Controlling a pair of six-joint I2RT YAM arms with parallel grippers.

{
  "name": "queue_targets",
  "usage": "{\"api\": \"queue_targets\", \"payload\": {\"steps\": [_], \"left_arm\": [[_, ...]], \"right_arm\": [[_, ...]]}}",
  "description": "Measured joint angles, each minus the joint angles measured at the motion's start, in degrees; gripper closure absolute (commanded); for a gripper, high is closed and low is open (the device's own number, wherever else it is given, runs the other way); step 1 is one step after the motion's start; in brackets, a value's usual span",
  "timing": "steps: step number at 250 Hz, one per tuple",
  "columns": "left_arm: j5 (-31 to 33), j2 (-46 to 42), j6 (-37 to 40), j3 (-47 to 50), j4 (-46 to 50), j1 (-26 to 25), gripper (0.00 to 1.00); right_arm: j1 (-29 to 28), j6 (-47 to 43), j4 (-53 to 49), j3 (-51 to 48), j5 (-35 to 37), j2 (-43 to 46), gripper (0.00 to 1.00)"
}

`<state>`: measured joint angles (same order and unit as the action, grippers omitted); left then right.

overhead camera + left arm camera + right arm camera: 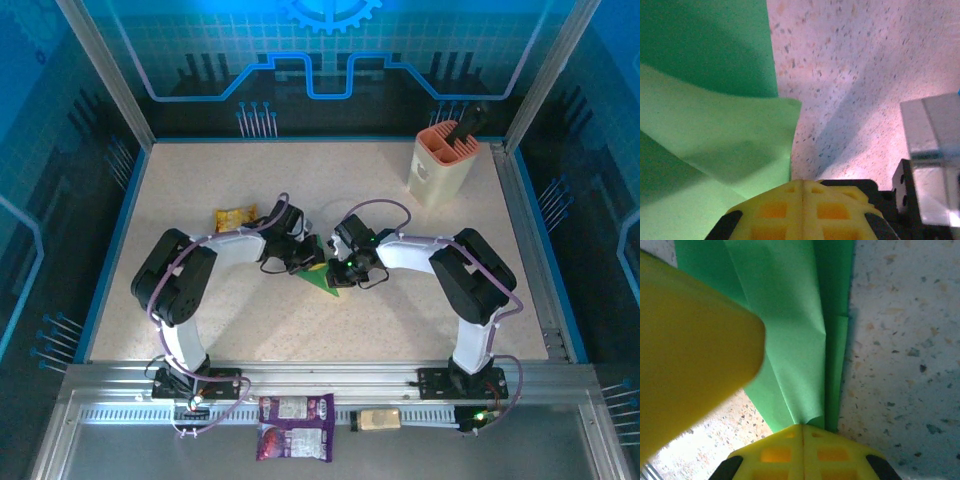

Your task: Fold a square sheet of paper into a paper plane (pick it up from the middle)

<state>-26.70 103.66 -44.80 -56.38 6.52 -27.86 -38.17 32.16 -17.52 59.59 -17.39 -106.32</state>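
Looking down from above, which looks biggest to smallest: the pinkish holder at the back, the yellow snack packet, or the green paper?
1. The holder, clearly the largest.
2 and 3. The yellow snack packet and the green paper look about alike. The paper is partly covered, so I won't rank those two.

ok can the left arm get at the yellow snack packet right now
Probably yes: the packet lies on open table close beside the left arm, nothing on it. But the left gripper is down at the green paper, so it would have to leave that first.
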Motion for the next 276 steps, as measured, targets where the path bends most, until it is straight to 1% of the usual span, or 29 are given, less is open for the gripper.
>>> {"api": "queue_targets", "payload": {"steps": [44,117,177,194,229,276], "left_arm": [[0.4,0.4,0.7,1.2,-0.4,-0.9,1.0],[1.4,3.1,1.5,1.6,-1.6,-0.9,0.99],[1.4,3.7,2.6,1.0,-1.6,-0.7,0.98],[1.1,3.8,3.1,1.0,-1.7,-0.4,0.96],[-1.7,4.6,3.9,0.9,-2.0,1.0,0.93],[-3.7,6.0,5.0,-0.2,-2.5,4.2,0.93]], "right_arm": [[0.0,0.0,-0.3,0.2,0.0,-0.1,0.92],[0.0,0.0,-1.1,0.8,0.0,-0.5,0.92],[0.0,0.0,-1.6,0.9,0.3,-0.8,0.93],[0.0,0.0,-1.7,0.8,0.4,-0.9,0.93],[0.3,0.0,-1.2,0.1,0.2,-0.9,0.94],[0.9,0.0,0.0,-1.1,-1.3,-1.2,0.94]]}}
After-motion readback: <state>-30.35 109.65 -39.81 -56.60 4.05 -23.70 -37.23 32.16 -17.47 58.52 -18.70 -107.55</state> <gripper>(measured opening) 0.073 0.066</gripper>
